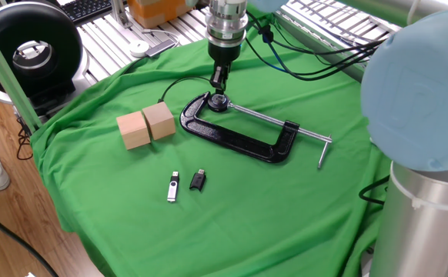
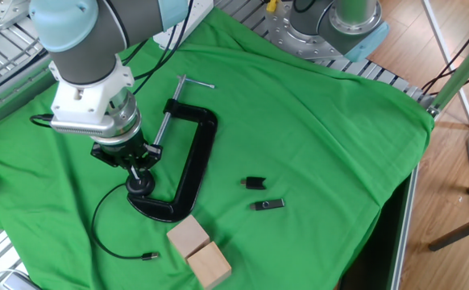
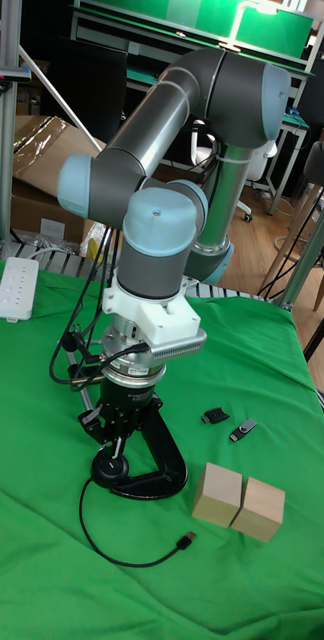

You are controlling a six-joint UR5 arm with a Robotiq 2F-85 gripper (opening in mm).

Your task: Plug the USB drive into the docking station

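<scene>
The USB drive (image 1: 172, 186), silver and black, lies flat on the green cloth near the front (image 2: 268, 205) (image 3: 243, 430). A small black adapter-like piece (image 1: 198, 180) rests just beside it. My gripper (image 1: 219, 79) hangs far from the drive, just above the round black docking station held in a black C-clamp (image 1: 239, 140). Its fingers look closed together with nothing between them (image 2: 137, 164) (image 3: 116, 437).
Two wooden blocks (image 1: 147, 125) stand side by side left of the clamp. A thin black cable (image 2: 101, 229) loops over the cloth and ends in a loose plug (image 3: 185, 541). A white power strip (image 3: 12, 288) lies at the far edge.
</scene>
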